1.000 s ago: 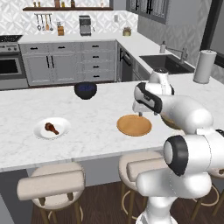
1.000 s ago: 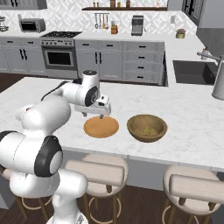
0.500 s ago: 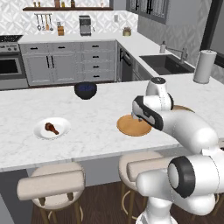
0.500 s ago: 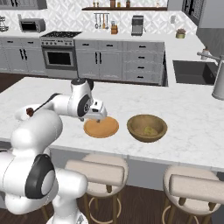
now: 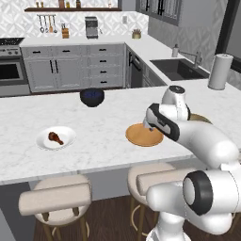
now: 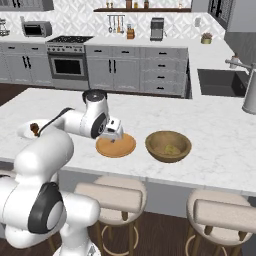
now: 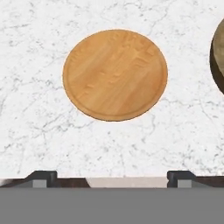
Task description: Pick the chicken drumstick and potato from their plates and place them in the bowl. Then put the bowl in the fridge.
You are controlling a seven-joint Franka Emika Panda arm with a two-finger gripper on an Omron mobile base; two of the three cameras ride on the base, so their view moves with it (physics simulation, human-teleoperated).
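The chicken drumstick (image 5: 55, 137) lies on the white plate (image 5: 68, 140) at the counter's left. The orange-tan wooden plate (image 5: 141, 137) (image 6: 120, 148) (image 7: 115, 74) is bare. My gripper (image 6: 114, 135) (image 7: 111, 177) hovers above the near edge of that wooden plate, open, with nothing between its fingers. Right of it stands the tan wooden bowl (image 6: 155, 140), its rim (image 7: 217, 57) at the hand view's right edge. The potato (image 6: 170, 149) rests inside the bowl. In the left base view my arm covers most of the bowl. The fridge is out of view.
A dark blue-black bowl (image 5: 92, 96) sits at the counter's far side. Padded stools (image 5: 54, 197) (image 6: 112, 197) line the near edge below the counter. A sink (image 5: 178, 68) and a paper towel roll (image 5: 220, 71) are at the right.
The hand has dropped lower and drawn toward the counter's near edge over the wooden plate, while the elbow has swung outward and down. The jaws have stayed open.
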